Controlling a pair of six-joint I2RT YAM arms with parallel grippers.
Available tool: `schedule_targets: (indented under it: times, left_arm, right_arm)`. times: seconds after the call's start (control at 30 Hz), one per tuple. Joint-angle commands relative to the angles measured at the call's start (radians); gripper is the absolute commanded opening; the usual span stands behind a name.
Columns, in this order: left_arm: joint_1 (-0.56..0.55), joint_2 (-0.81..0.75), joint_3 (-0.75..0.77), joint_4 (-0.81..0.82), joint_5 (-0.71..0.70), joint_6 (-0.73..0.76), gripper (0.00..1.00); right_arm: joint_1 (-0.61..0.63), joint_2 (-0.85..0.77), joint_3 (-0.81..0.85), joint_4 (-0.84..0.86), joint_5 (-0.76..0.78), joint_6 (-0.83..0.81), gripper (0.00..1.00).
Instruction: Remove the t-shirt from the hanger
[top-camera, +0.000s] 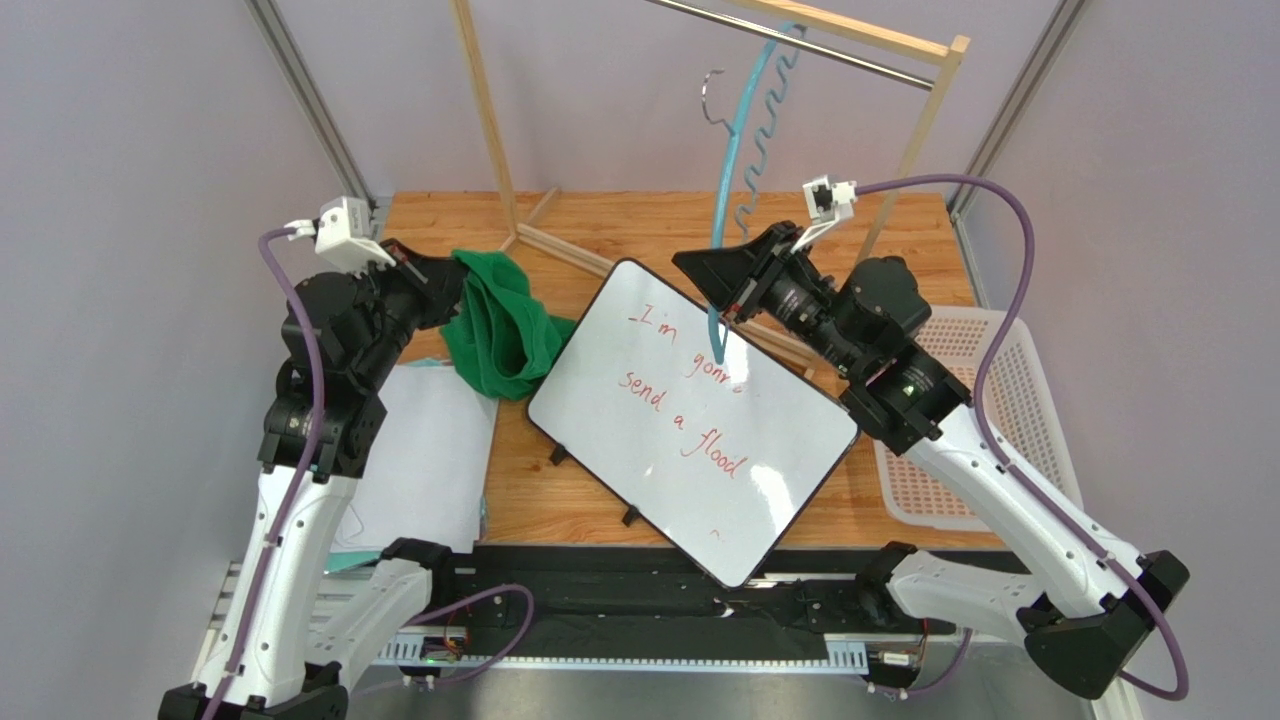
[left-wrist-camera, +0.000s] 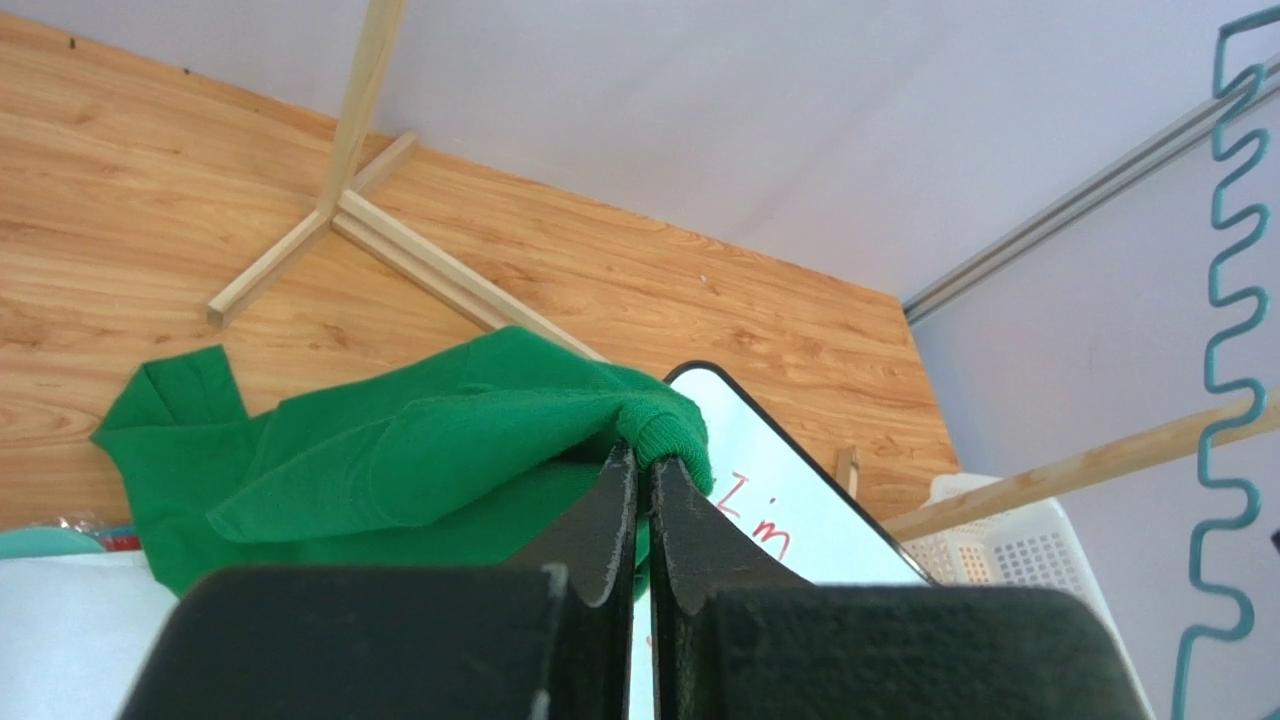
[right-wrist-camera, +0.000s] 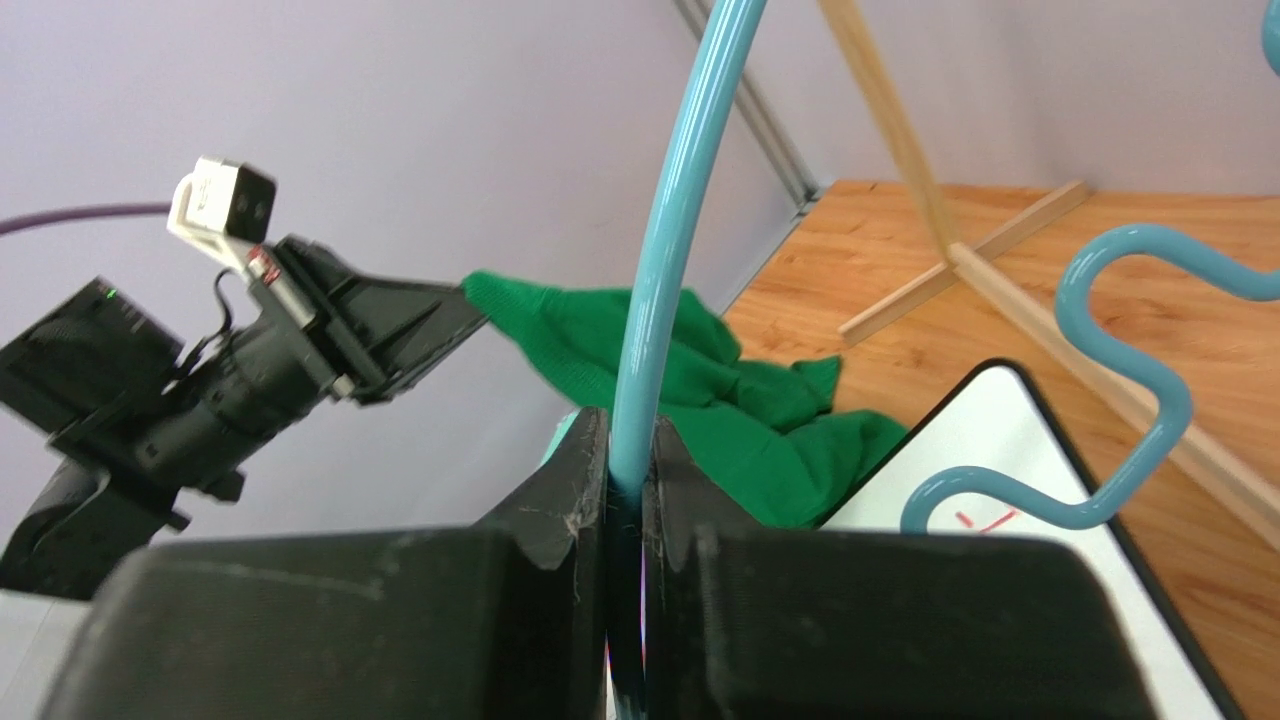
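Left gripper (top-camera: 448, 285): jaws closed on a folded edge of the t-shirt (top-camera: 504, 330). In the left wrist view the fingertips (left-wrist-camera: 619, 477) pinch a rounded green fold, the rest of the cloth hanging from it.

T-shirt: off the hanger (top-camera: 723, 210). It hangs bunched from the left gripper over the left half of the wooden table (top-camera: 631, 225), its right edge against the upper-left corner of the whiteboard (top-camera: 691, 420).

Right gripper (top-camera: 724, 288): clamped on the smooth light-blue arm of the hanger, near its lower end. The right wrist view shows the tube running straight down between the two fingers (right-wrist-camera: 564, 495).

Hanger: bare, standing steeply over the whiteboard's top edge, scalloped bar to the right. Its grey hook sits up near the metal rail (top-camera: 812, 45) of the wooden rack (top-camera: 489, 120); I cannot tell whether they touch.

White basket (top-camera: 1022, 405) at the table's right edge.
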Motion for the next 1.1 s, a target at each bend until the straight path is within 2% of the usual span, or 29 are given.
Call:
schedule_targets:
  times: [0.0, 0.2, 0.7, 1.07]
  left_arm:
    - [0.003, -0.033, -0.019, 0.045, 0.02, -0.031, 0.0]
    - [0.003, -0.036, -0.007, 0.03, 0.022, -0.021, 0.0]
    - [0.003, -0.05, 0.005, 0.019, 0.011, 0.002, 0.0]
    - [0.003, -0.046, 0.038, 0.014, 0.042, -0.014, 0.0]
  right_arm:
    - [0.001, 0.001, 0.07, 0.059, 0.161, -0.078, 0.0]
    - [-0.003, 0.029, 0.088, 0.072, 0.267, -0.093, 0.0]
    - [-0.108, 0.11, 0.156, 0.056, 0.249, -0.055, 0.0]
    - [-0.123, 0.139, 0.142, 0.047, 0.24, -0.051, 0.0]
